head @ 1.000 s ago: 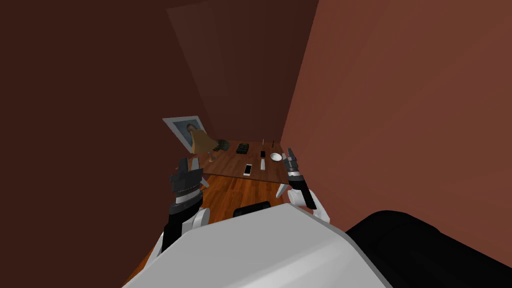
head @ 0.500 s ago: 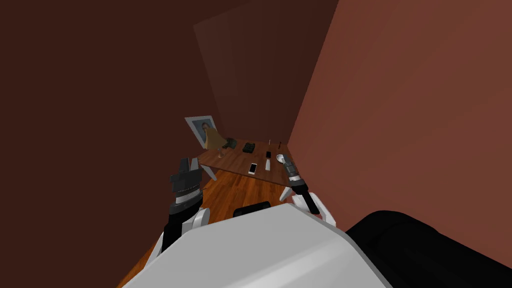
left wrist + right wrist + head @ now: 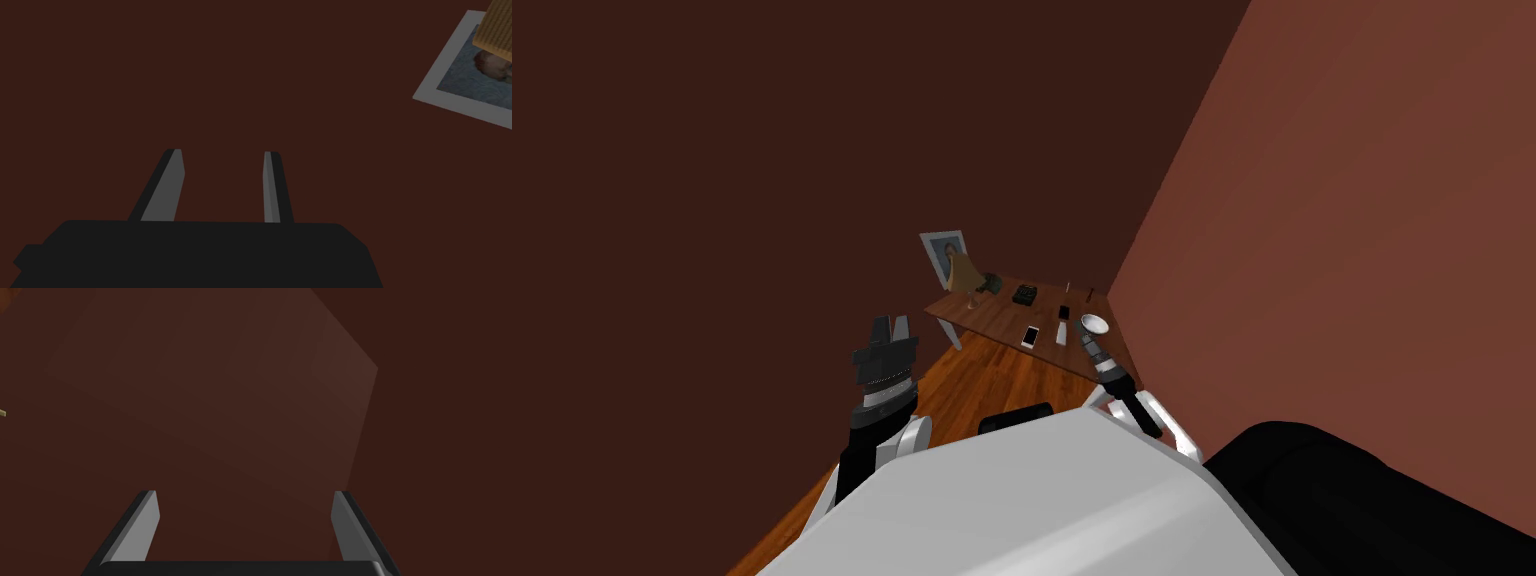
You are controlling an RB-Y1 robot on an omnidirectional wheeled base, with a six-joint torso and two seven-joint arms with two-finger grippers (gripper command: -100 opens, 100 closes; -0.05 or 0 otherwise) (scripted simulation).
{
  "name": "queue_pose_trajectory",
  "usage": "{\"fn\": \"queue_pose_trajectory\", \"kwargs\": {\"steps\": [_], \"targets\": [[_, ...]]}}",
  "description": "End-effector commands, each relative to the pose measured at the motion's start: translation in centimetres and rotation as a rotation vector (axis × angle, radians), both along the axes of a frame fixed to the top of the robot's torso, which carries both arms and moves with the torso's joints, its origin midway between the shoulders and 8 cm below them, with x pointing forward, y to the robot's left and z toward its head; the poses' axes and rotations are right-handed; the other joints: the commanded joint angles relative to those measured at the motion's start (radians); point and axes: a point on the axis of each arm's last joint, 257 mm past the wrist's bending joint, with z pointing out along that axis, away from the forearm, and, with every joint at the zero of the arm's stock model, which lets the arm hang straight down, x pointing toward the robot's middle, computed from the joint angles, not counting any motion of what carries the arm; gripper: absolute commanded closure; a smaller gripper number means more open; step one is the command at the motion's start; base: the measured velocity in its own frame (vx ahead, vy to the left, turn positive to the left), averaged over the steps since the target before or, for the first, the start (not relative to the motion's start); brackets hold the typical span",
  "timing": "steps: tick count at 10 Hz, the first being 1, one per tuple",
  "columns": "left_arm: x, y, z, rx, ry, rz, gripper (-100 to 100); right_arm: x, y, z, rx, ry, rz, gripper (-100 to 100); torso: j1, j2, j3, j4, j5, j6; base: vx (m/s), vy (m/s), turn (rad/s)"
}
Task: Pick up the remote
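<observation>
Remote [image 3: 1061, 336] lies on table [image 3: 992, 320] between phone [image 3: 1029, 336] and bowl [image 3: 1094, 323]; left pincer [image 3: 222, 154], right pincer [image 3: 244, 493] released.

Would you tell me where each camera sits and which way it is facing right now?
Head view: on the head, looking steeply down and forward at a wooden table in the corner; left gripper and right gripper show.
Left wrist view: on the left hand, facing a dark wall; its open fingers show.
Right wrist view: on the right hand, facing a brown wall; its open fingers show.
Shared: head and left wrist views both catch the framed picture and lamp shade.
</observation>
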Motion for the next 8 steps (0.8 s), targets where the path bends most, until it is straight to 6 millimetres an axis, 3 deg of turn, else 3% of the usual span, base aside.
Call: {"fn": "queue_pose_trajectory", "kwargs": {"steps": [1, 2, 3, 4, 5, 6, 7, 8], "targets": [[0.0, 0.0, 0.0, 0.000, 0.000, 0.000, 0, -0.7, -0.1, -2.1, -0.111, 0.042, 0.020, -100, 0.000, 0.000, 0.000, 0.000, 0.000, 0.000, 0.003, 0.021, 0.364], [0.0, 0.0, 0.0, 0.000, 0.000, 0.000, 0, -0.7, 0.1, -2.2, -0.126, 0.044, 0.023, -100, 0.000, 0.000, 0.000, 0.000, 0.000, -0.001, 0.004, 0.006, 0.122], [0.0, 0.0, 0.0, 0.000, 0.000, 0.000, 0, -1.3, -0.2, -4.1, -0.214, 0.080, 0.041, -100, -0.001, 0.000, 0.000, 0.000, 0.000, 0.000, 0.009, 0.013, 0.222], [0.0, 0.0, 0.0, 0.000, 0.000, 0.000, 0, -1.4, -0.1, -4.3, -0.228, 0.082, 0.044, -100, 0.000, 0.000, 0.000, 0.000, 0.000, -0.001, 0.010, 0.006, 0.197], [0.0, 0.0, 0.0, 0.000, 0.000, 0.000, 0, -2.1, -0.4, -6.4, -0.319, 0.121, 0.066, -100, -0.001, -0.001, 0.000, 0.000, 0.000, 0.000, 0.012, 0.008, 0.334], [0.0, 0.0, 0.0, 0.000, 0.000, 0.000, 0, -2.2, -0.3, -6.5, -0.330, 0.122, 0.069, -100, -0.001, -0.001, 0.000, 0.000, 0.000, -0.001, 0.013, -0.002, 0.156], [0.0, 0.0, 0.0, 0.000, 0.000, 0.000, 0, -3.1, -0.7, -8.7, -0.419, 0.161, 0.094, -100, -0.001, -0.001, 0.000, 0.000, 0.000, 0.000, 0.023, 0.005, 0.267], [0.0, 0.0, 0.0, 0.000, 0.000, 0.000, 0, -3.1, -0.6, -8.8, -0.434, 0.163, 0.098, -100, -0.001, -0.001, -0.001, 0.000, 0.000, 0.000, 0.018, -0.002, 0.196]]}}
